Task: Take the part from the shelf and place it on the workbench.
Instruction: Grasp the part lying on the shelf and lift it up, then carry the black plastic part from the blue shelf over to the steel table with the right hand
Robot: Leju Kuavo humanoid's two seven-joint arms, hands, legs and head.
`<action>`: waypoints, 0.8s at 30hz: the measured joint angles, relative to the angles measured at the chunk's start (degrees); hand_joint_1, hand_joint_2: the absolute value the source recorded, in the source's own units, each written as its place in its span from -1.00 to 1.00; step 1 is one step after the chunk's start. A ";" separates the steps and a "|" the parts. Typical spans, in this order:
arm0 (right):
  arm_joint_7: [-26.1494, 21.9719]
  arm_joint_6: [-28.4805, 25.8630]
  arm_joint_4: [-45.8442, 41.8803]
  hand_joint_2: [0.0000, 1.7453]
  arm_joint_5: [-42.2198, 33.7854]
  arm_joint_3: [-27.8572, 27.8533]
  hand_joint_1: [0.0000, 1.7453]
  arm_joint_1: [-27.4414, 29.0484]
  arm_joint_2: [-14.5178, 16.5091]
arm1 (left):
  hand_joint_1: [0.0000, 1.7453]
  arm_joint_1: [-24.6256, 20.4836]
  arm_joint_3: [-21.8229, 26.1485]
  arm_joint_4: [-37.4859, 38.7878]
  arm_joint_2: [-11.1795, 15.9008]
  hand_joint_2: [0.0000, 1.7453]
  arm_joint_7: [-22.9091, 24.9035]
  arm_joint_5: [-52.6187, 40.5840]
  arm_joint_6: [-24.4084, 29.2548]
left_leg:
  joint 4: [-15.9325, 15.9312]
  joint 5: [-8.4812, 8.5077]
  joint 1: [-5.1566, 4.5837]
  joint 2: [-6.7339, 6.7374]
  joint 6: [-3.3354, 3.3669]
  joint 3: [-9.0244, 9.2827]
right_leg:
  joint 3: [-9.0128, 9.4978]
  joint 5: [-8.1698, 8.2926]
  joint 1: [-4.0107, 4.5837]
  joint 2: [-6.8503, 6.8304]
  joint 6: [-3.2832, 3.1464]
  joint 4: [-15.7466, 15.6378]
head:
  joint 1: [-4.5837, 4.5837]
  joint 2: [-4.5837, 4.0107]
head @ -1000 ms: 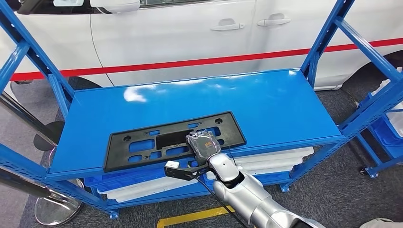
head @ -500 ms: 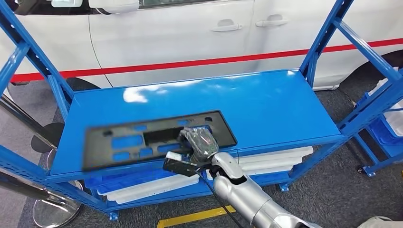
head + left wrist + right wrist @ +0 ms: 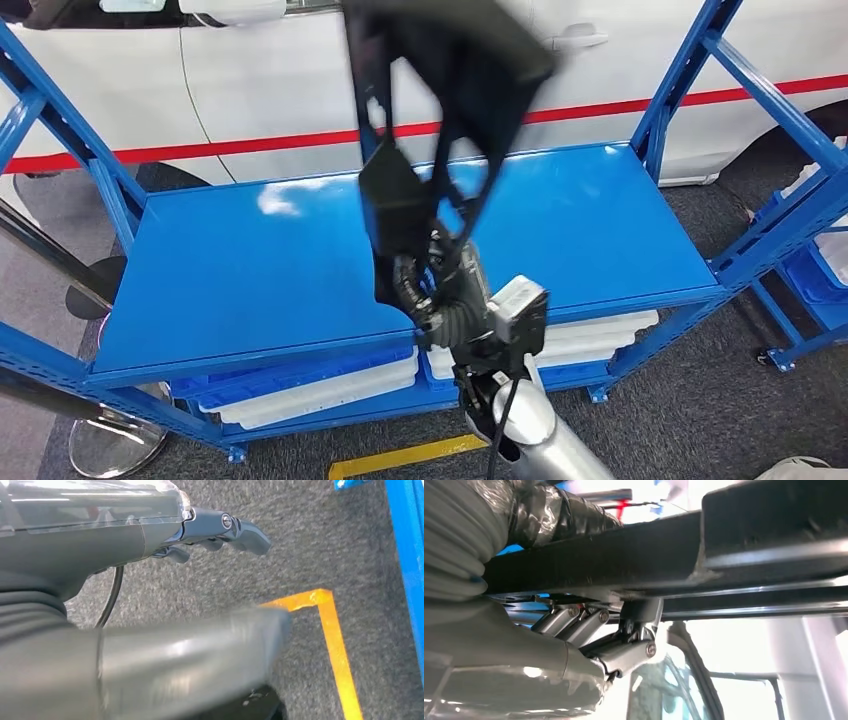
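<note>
Above the blue shelf [image 3: 250, 260], toward twelve o'clock of the head view, the black plastic part [image 3: 440, 90] stood lifted clear and tipped on end, blurred and reaching up past the white car [image 3: 280, 80] behind it. The right hand [image 3: 440, 285] gripped its lower edge near the shelf's front rim; in the right wrist view the fingers [image 3: 624, 652] were clamped against the dark bar of the part [image 3: 674, 555], thumb on one side and fingers on the other. The left hand [image 3: 220, 527] hung over the grey carpet [image 3: 310, 540] beside a yellow floor line [image 3: 335, 640], its fingers loosely curled with nothing in them.

The take looked done: the part was off the shelf and carried in one hand. What remained was the carry and the set-down. No workbench appeared, so the next move likely called for turning away from the shelf, keeping the long part clear of the blue uprights [image 3: 680, 90] at two o'clock, and holding the grip firm, since a panel held by one edge would tend to swing.
</note>
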 joint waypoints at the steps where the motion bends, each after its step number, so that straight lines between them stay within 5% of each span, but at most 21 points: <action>1: 0.31 -0.05 -2.27 1.00 -0.93 -0.47 1.00 0.65 -0.49 | -1.00 0.05 0.20 0.00 -0.03 1.00 -0.17 -0.08 0.15 | -0.16 -0.24 -0.16 -0.04 0.22 0.14 | -0.06 -0.01 0.04 -0.01 0.27 0.03 | 0.00 0.00; 5: 1.27 0.03 -8.30 1.00 -2.51 -1.46 1.00 3.44 -2.33 | -1.00 0.01 1.01 0.00 -0.15 1.00 -0.42 0.30 0.74 | -1.07 0.31 0.23 0.04 1.76 0.34 | -1.08 -1.94 -0.17 0.10 1.53 2.54 | 0.01 0.00; 8: 1.54 -0.48 -9.77 1.00 0.03 -2.33 1.00 6.99 -3.86 | -1.00 -0.22 2.45 0.00 -0.41 1.00 -0.31 1.33 2.11 | -1.15 0.37 0.24 0.06 2.37 0.37 | -6.18 -7.10 -0.39 0.16 2.22 13.27 | 0.01 0.00; 9: 1.24 -0.50 -9.87 1.00 1.63 -2.65 1.00 8.81 -4.39 | -1.00 -0.21 2.99 0.00 -0.54 1.00 -0.28 1.58 2.44 | -1.09 0.37 0.24 0.00 2.43 0.38 | -7.47 -7.69 -0.48 0.15 2.35 15.77 | 0.01 0.00; 11: 0.16 0.32 -9.94 1.00 4.41 -3.27 1.00 12.56 -5.28 | -1.00 -0.11 4.09 -0.01 -0.84 1.00 -0.33 1.88 2.56 | -0.85 0.33 0.24 -0.19 2.38 0.43 | -6.87 -5.51 -0.66 0.14 2.38 14.04 | 0.01 0.00; 14: -2.18 2.71 -10.22 1.00 8.54 -4.24 1.00 17.72 -6.04 | -1.00 -0.09 5.62 -0.08 -1.35 1.00 -0.10 1.80 2.79 | -0.30 -0.11 0.03 -0.51 1.78 0.35 | -1.76 -0.37 -0.58 0.16 1.86 3.10 | 0.01 0.00; 19: -6.09 6.65 -10.72 1.00 11.56 -5.93 1.00 24.32 -6.33 | -1.00 -0.04 7.69 -0.51 -1.87 1.00 0.49 0.62 3.05 | 0.64 -1.08 -0.06 -0.56 0.34 -0.16 | -1.19 0.71 -0.48 0.14 0.29 0.50 | -0.01 0.00; 21: -6.47 7.19 -11.02 1.00 11.50 -6.45 1.00 25.54 -6.31 | -1.00 -0.03 8.19 -0.65 -2.01 1.00 0.54 0.27 3.07 | 4.61 -4.65 0.07 -0.51 -0.10 -1.60 | -1.64 1.33 -0.66 -0.05 -0.55 0.14 | -0.01 0.00; 24: -6.56 8.02 -11.28 1.00 11.19 -7.28 1.00 27.06 -6.26 | -1.00 -0.07 8.70 -0.82 -2.09 1.00 0.57 -0.56 3.07 | 14.38 -10.46 0.11 -0.50 -0.40 -4.54 | -3.03 2.32 -0.41 -0.24 -0.92 0.27 | -0.01 0.00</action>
